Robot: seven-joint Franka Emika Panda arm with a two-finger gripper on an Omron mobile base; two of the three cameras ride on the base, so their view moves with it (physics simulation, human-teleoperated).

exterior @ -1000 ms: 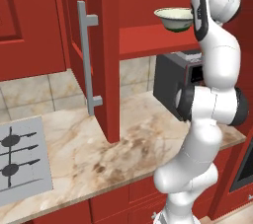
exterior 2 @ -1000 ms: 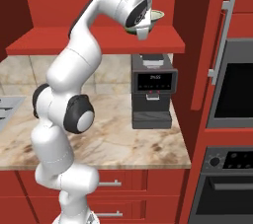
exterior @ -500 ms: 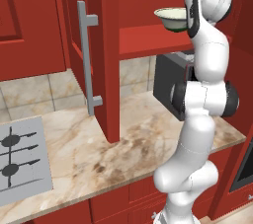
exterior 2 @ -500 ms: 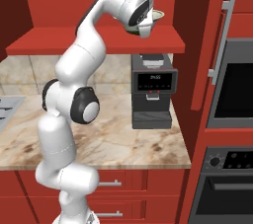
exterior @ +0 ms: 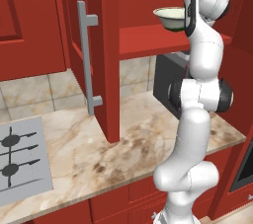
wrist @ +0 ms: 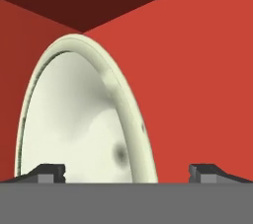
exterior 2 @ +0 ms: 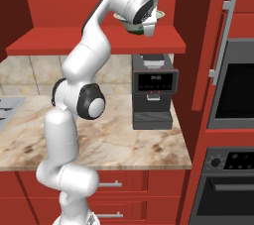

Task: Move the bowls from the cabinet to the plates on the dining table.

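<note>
Arm's straightened up since prev frame; gripper jaws apart, straddling cream bowl rim. Bowl on red cabinet shelf, above marble counter w/ coffee machine.

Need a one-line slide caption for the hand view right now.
Open end effector straddling the rim of the cream-white bowl inside the red cabinet, not yet closed on it.

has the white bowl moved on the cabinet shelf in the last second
No. The white bowl sits at the same spot on the red shelf, above the coffee machine.
</note>
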